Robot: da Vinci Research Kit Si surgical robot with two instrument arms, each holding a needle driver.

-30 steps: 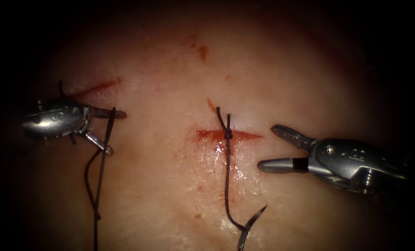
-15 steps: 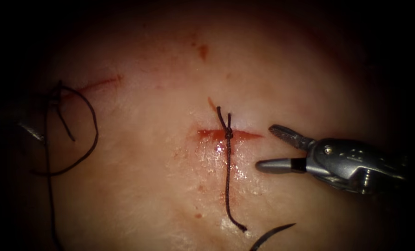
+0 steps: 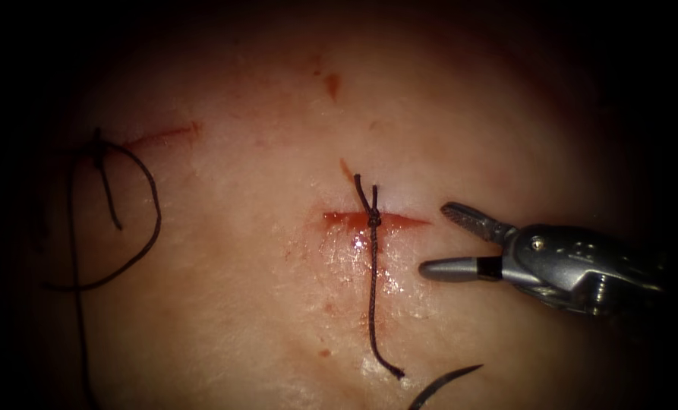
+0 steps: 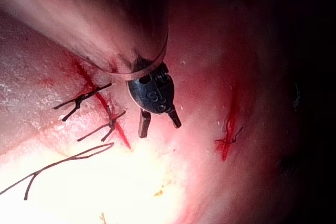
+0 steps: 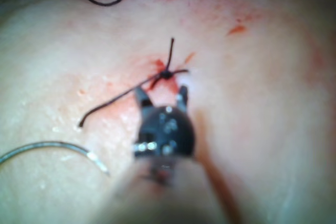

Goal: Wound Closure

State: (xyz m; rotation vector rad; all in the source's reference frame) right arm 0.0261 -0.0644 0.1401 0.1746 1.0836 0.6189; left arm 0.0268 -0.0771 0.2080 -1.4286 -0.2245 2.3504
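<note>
Two knotted stitches' worth of thread lie on the tissue point(image 3: 506, 114): one knot point(image 3: 373, 220) sits on the short cut point(image 3: 376, 222) at the centre, its long tail point(image 3: 372, 304) running down to a free end, and a loose thread loop point(image 3: 137, 228) curls well to the left beside a second red cut point(image 3: 160, 138). The right tool point(image 3: 445, 241) hovers just right of the central cut, its jaws spread wide and holding nothing, apart from knot and thread. The needle point(image 3: 445, 382) lies free on the tissue surface near the lower edge of the endoscope view, just beyond the tail's end, not in the tissue. The left tool point(image 4: 157, 123) hangs over the tissue with jaws parted and empty, between stitched cuts. Bare tissue lies between the loop and the central cut.
</note>
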